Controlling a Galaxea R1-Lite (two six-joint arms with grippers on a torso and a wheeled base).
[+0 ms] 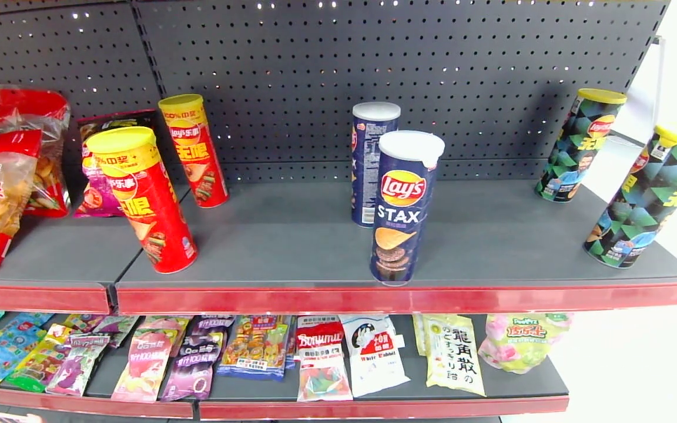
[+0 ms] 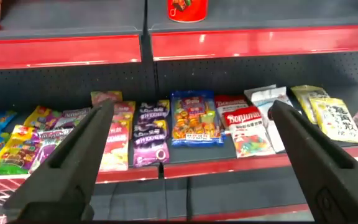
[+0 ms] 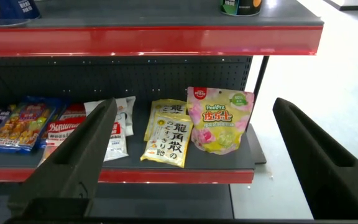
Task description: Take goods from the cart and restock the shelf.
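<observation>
Six chip cans [image 1: 401, 205] above, left fingers [image 2: 73, 162], right fingers [image 3: 73, 162] apart before candy bags [image 2: 194, 118]

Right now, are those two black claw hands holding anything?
Black left gripper: open, fingers spread, holding nothing.
Black right gripper: open, fingers spread, holding nothing.

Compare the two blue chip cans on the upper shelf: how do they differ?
The front blue can stands near the front edge of the upper shelf; the rear blue can stands farther back, slightly to its left. The front blue can turns its logo to the camera; the rear blue can shows a plainer side. Both are blue, upright and white-lidded.
</observation>
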